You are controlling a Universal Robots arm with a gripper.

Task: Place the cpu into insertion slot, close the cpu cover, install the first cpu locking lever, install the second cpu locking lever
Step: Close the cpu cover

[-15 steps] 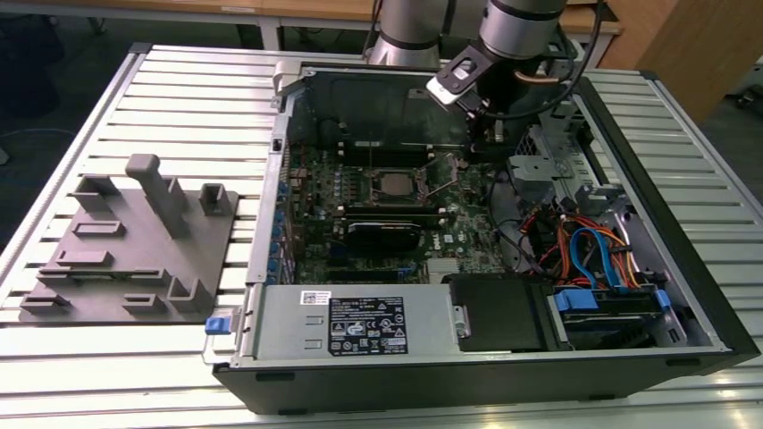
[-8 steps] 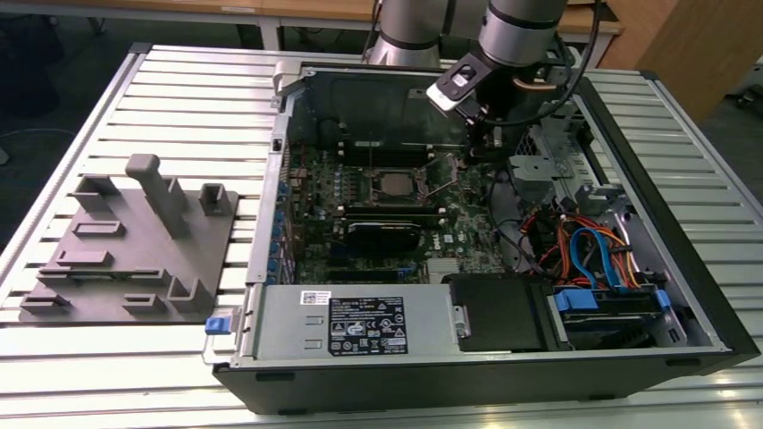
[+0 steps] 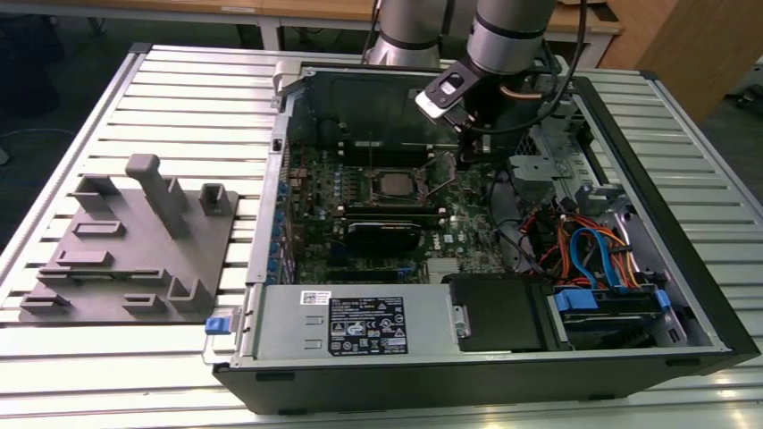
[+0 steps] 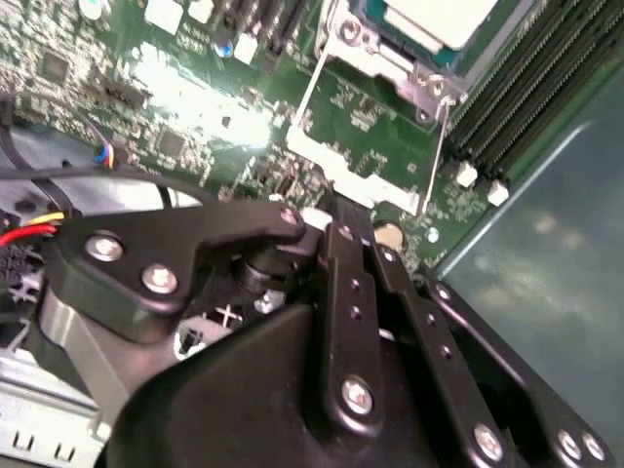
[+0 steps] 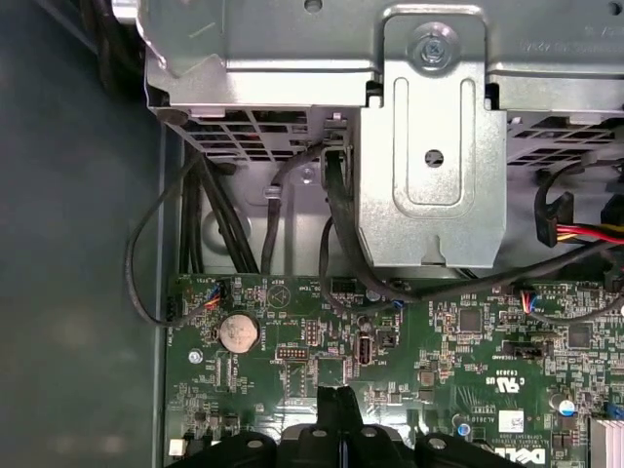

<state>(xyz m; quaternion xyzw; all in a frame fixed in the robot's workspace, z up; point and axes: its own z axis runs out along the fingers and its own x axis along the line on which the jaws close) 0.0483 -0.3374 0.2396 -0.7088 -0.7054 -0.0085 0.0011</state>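
Inside the open computer case (image 3: 477,389) on your slatted metal worktop (image 3: 179,98), the cpu (image 3: 391,183), a flat square with a dull silver top, lies in the black-rimmed insertion slot (image 3: 415,185) on the green board (image 5: 292,322). Your black claw (image 4: 341,222) has its fingers pressed together on nothing. Its tip sits low just off the slot's corner, toward the exterior view's right of the cpu and clear of it. A thin wire lever (image 4: 439,146) lines the slot's near side, with long black memory slots (image 4: 522,97) beside it
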